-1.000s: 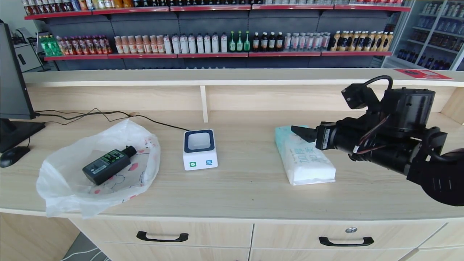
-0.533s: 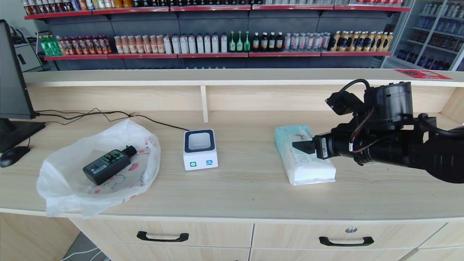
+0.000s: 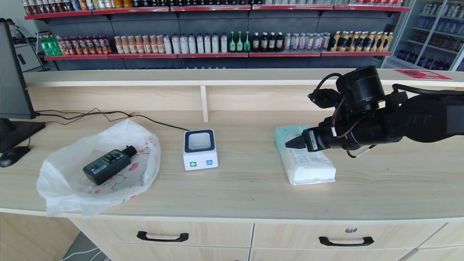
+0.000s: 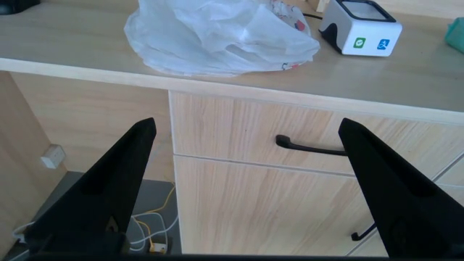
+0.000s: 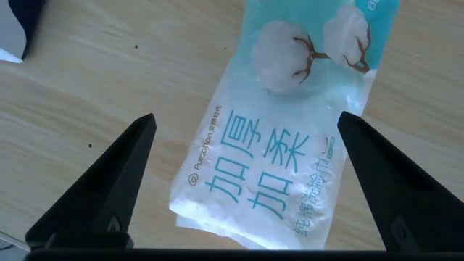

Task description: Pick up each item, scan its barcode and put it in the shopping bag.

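Note:
A white and teal tissue pack lies flat on the wooden counter, right of the white barcode scanner. My right gripper hovers just above the pack's far half. In the right wrist view it is open, its fingers spread to either side of the tissue pack below. The white shopping bag lies open at the left with a dark bottle inside. My left gripper is open and holds nothing. It sits below the counter edge, facing the drawers.
A monitor and a mouse stand at the counter's far left, with cables running behind the bag. A raised ledge closes the back. Bare counter lies in front of the scanner and right of the pack.
My right arm has lowered its gripper a little and tipped it further downward. The gripper stayed over the tissue pack, its tips shifting a little to the left. The pack, the scanner and the bag have not moved.

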